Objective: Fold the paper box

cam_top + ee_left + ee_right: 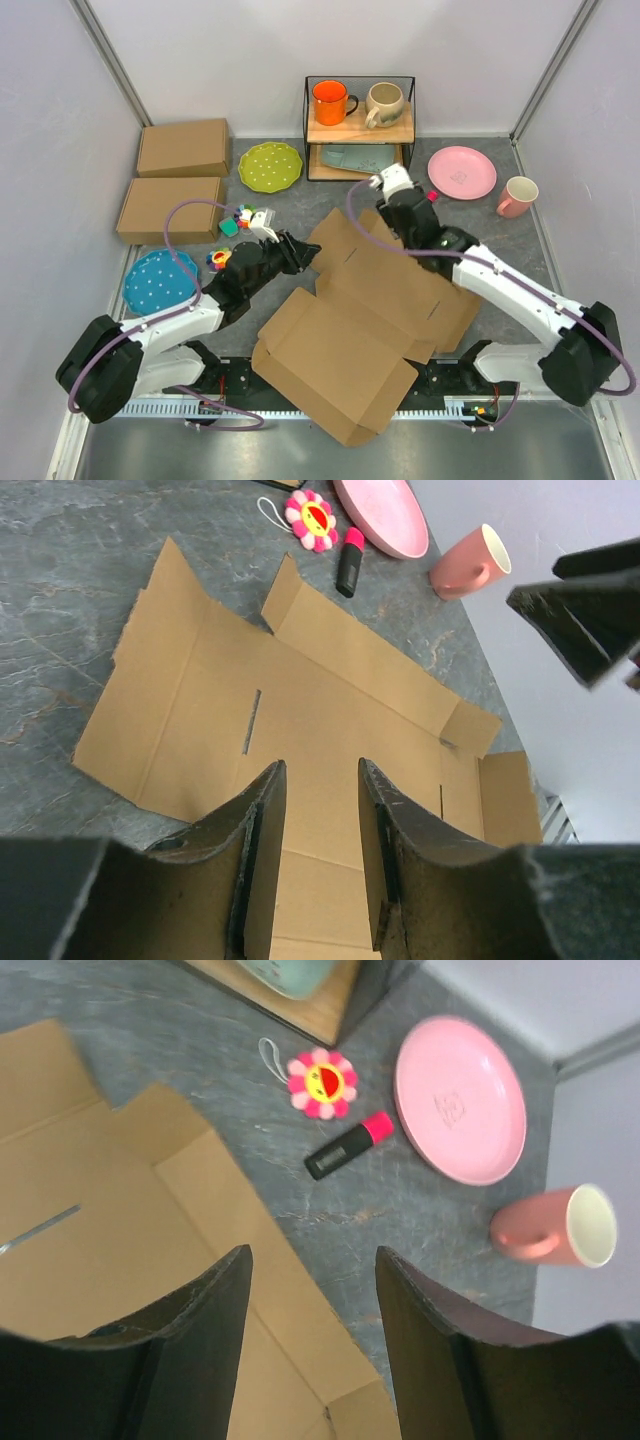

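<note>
Left gripper (320, 770), right gripper (312, 1260) hung over box (340, 350), jaws apart, empty. Box looked light, stiff; flap edges suited pinching.

The paper box (300, 710) is matt corrugated cardboard. The tabletop (60, 580) looks stone-like, perhaps laminate; the pink plate (460, 1100) is glossy.

Soft, even light falls from above, and my arms cast only faint shadows on the bench (300, 205). Nothing glares. The overhead view is sharp except for my moving right arm. In both wrist views my fingers (255, 880) loom dark and blurred up close. The right wrist view looks softer overall.
</note>
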Motion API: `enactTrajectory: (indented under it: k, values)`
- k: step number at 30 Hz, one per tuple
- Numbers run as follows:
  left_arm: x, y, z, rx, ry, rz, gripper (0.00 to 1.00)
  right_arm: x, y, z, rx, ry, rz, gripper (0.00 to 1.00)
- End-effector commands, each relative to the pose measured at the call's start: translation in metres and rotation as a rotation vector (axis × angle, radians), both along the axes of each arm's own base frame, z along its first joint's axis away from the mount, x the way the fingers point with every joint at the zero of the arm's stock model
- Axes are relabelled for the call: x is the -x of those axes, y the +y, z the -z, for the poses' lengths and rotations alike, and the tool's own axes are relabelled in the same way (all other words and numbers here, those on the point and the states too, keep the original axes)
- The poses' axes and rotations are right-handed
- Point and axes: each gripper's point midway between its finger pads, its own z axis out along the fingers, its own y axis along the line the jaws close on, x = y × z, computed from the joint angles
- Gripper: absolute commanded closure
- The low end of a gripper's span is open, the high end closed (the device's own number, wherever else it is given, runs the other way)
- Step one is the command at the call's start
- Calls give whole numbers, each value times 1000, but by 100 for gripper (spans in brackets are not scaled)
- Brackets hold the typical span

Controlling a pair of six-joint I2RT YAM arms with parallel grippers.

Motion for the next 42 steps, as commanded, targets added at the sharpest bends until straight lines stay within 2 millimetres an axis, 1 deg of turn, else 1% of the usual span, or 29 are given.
enactTrajectory:
  k: [1, 2, 3, 4, 5, 6, 9, 10, 12, 13, 14, 15, 16, 19, 21, 22, 23, 28, 30, 34, 37, 40, 42]
  values:
    - [0, 13, 5, -36, -6, -50, 58, -32, 3, 15, -316, 132, 36, 39]
    - [1, 14, 5, -33, -4, -49, 58, -41, 3, 27, -335, 172, 56, 37]
    - [3, 14, 6, -33, 0, -47, 58, -44, 9, 34, -385, 222, 19, 37]
    - [5, 14, 10, -37, 12, -43, 58, -53, -1, 40, -410, 240, 45, 36]
    - [6, 15, 12, -34, 20, -43, 58, -60, 0, 47, -428, 254, 40, 35]
    - [8, 15, 14, -32, 28, -41, 58, -62, 4, 50, -450, 268, 14, 34]
    - [14, 16, 26, -26, 68, -30, 58, -76, 2, 58, -463, 283, 3, 32]
    - [17, 15, 28, -21, 77, -21, 58, -81, -2, 71, -475, 322, 4, 31]
    - [19, 13, 30, -6, 85, -14, 58, -85, -7, 81, -492, 350, 6, 31]
    - [20, 15, 34, -8, 93, -17, 58, -87, -13, 90, -496, 374, 3, 31]
    - [23, 11, 34, 3, 98, 7, 58, -87, -16, 97, -495, 385, 2, 31]
    - [26, 13, 39, -2, 105, 10, 58, -87, -18, 101, -496, 390, 3, 31]
    - [27, 13, 40, -2, 106, 12, 58, -89, -25, 104, -500, 388, 9, 32]
    - [28, 17, 44, -5, 104, 0, 58, -87, -28, 119, -500, 417, -11, 34]
    - [28, 18, 43, -3, 94, -4, 59, -84, -26, 127, -512, 441, -24, 34]
    - [29, 19, 43, -3, 93, -2, 59, -84, -28, 134, -498, 451, -37, 34]
    - [29, 19, 41, -2, 85, -1, 59, -85, -28, 136, -502, 457, -43, 35]
    - [29, 20, 42, -9, 75, 0, 59, -79, -18, 155, -539, 537, -86, 35]
    - [29, 20, 44, -11, 79, 0, 59, -77, -18, 160, -543, 549, -84, 35]
    - [30, 19, 46, -14, 83, 3, 59, -71, -28, 171, -533, 563, -51, 36]
    - [30, 20, 48, -16, 85, 3, 59, -66, -33, 176, -526, 567, -33, 37]
    - [30, 20, 50, -18, 89, 4, 59, -59, -35, 182, -527, 588, -22, 41]
    - [30, 20, 51, -17, 91, 5, 59, -56, -35, 185, -528, 598, -21, 45]
